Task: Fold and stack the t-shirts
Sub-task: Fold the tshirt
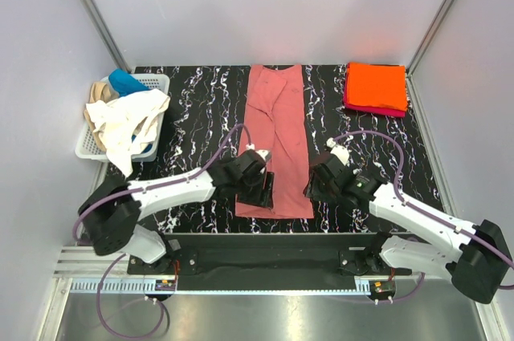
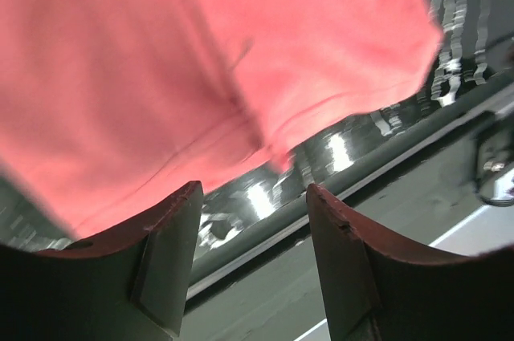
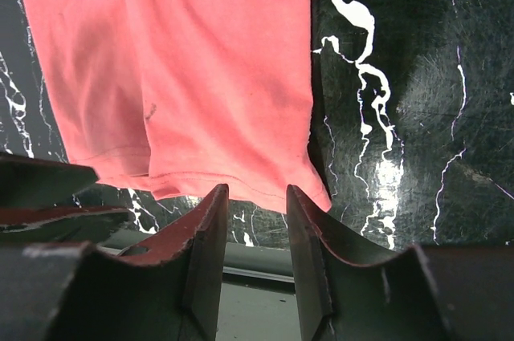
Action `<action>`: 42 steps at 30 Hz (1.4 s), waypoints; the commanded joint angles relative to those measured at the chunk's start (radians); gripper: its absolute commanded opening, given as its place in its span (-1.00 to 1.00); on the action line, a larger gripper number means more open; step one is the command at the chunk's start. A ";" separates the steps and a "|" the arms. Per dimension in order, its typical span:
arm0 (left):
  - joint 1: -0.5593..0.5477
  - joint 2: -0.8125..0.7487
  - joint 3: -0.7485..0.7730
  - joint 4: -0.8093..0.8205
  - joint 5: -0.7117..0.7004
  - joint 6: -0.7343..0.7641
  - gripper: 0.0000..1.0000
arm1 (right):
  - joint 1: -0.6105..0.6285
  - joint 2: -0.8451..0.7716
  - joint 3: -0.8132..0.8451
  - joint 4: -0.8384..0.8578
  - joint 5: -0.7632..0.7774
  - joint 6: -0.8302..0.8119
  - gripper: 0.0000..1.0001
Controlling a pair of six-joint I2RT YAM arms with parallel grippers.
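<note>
A dusty salmon-pink t-shirt (image 1: 277, 132) lies folded into a long strip down the middle of the black marbled table. My left gripper (image 1: 261, 191) hovers over its near left corner, open; in the left wrist view the pink cloth (image 2: 201, 60) fills the top and the left gripper (image 2: 253, 196) holds nothing. My right gripper (image 1: 312, 188) is at the near right corner, open. Its fingertips (image 3: 217, 196) are well above the shirt's hem (image 3: 241, 184), which lies flat just beyond my right gripper (image 3: 257, 196). An orange folded t-shirt (image 1: 376, 84) sits on a magenta one (image 1: 371, 108) at the back right.
A white lattice basket (image 1: 161, 79) stands at the back left with a cream-white t-shirt (image 1: 128, 124) spilling over its side, a blue one (image 1: 124, 82) and a tan one (image 1: 99, 91) inside. The table's near edge and metal rail (image 1: 273, 237) run just below both grippers.
</note>
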 commanded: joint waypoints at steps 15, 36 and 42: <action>-0.004 0.001 0.162 -0.041 -0.032 0.031 0.14 | -0.013 -0.018 -0.013 0.040 -0.012 -0.025 -0.19; -0.004 0.184 0.116 0.086 0.083 0.021 -0.08 | -0.037 0.003 -0.024 0.060 -0.041 -0.030 -0.18; -0.004 0.181 0.106 0.095 0.109 0.014 -0.51 | -0.042 -0.006 -0.039 0.068 -0.045 -0.025 -0.17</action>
